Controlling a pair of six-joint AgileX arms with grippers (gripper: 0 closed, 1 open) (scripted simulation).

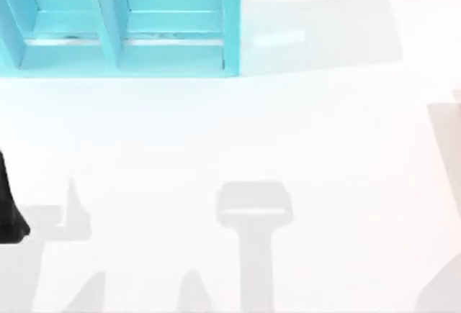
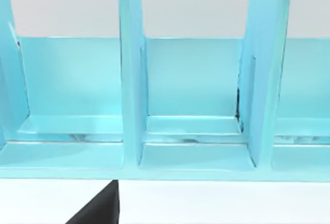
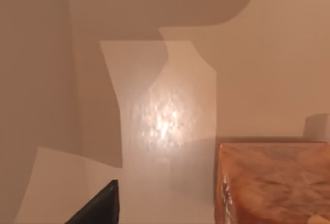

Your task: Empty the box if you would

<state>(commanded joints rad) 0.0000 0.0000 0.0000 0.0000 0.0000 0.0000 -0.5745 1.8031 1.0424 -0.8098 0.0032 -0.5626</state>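
An orange-brown box (image 3: 273, 183) with a marbled surface shows in the right wrist view, seen from close by; I cannot see inside it. A dark part of my right gripper (image 3: 98, 206) sits apart from the box, over the pale table. My left arm (image 1: 9, 209) is a black shape at the table's left edge in the top view. A dark part of my left gripper (image 2: 98, 211) points toward a cyan rack (image 2: 131, 80), well short of it.
The cyan rack (image 1: 115, 25) with upright dividers and open compartments stands at the back left of the white table (image 1: 302, 147). Grey shadows of the arms lie along the front and right of the table.
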